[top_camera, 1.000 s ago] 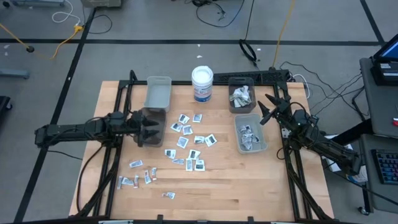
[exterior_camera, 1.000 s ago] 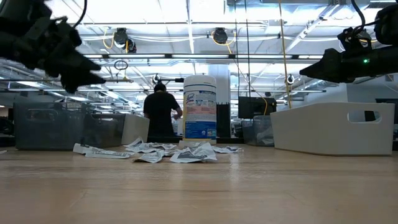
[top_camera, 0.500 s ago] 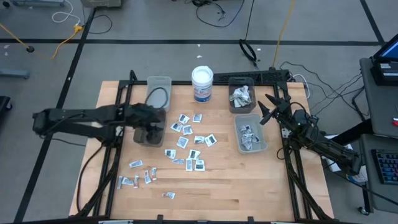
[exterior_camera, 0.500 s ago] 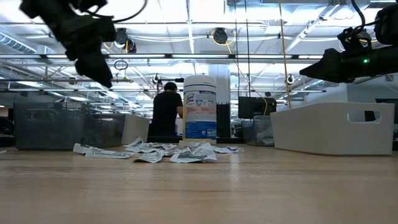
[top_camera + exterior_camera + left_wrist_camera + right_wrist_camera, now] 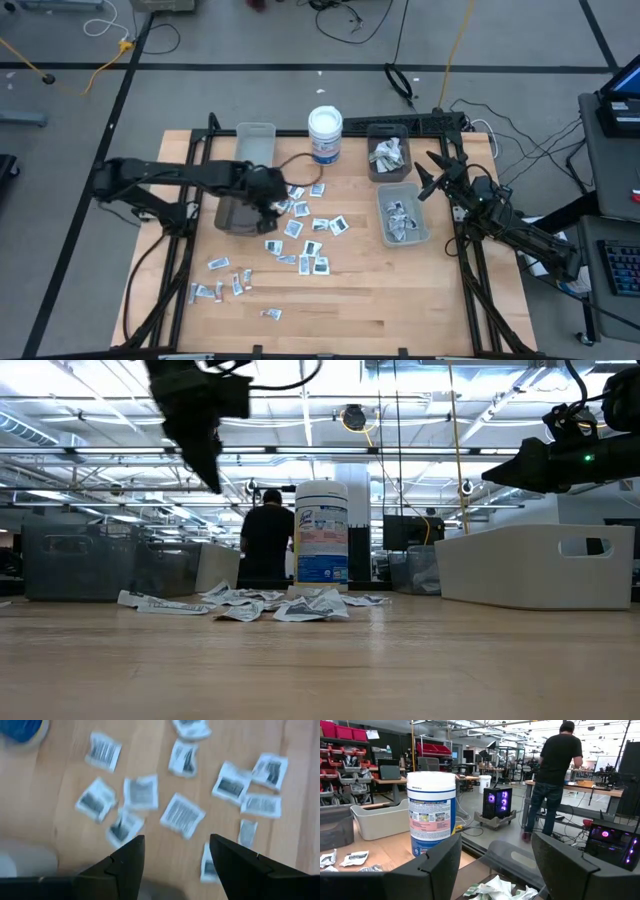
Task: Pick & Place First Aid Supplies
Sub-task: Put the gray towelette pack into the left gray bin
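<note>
- Four views, and from overhead I see the left gripper (image 5: 272,193) hanging over the near edge of the scattered packets (image 5: 305,228) in the middle of the table (image 5: 400,300), just beside a grey bin (image 5: 238,212).
- From the left wrist camera I get what the overhead cannot give me: the left gripper's two dark fingers (image 5: 127,862) stand apart with nothing between them, and the white square packets with dark print (image 5: 182,815) lie flat on the wood below, spread out, a few overlapping.
- At table height the left gripper (image 5: 205,455) shows well above the tabletop, clear of the packets (image 5: 285,605), which appear there only as a low crumpled heap in front of the white tub (image 5: 321,532).
- Overhead alone shows a second cluster of small strips (image 5: 225,283) nearer the front left of the table, well apart from the main scatter, and one lone packet (image 5: 271,314) farther forward.
- Overhead also shows packets already lying in the two bins on the right: a dark bin (image 5: 388,152) at the back and a pale bin (image 5: 403,215) in front of it.
- My right gripper (image 5: 428,178) waits just beside the pale bin; the right wrist view shows its fingers (image 5: 442,865) wide apart and empty, with the tub (image 5: 431,813) ahead.
- Beyond the table, a person (image 5: 555,775) stands at a bench, back turned.
</note>
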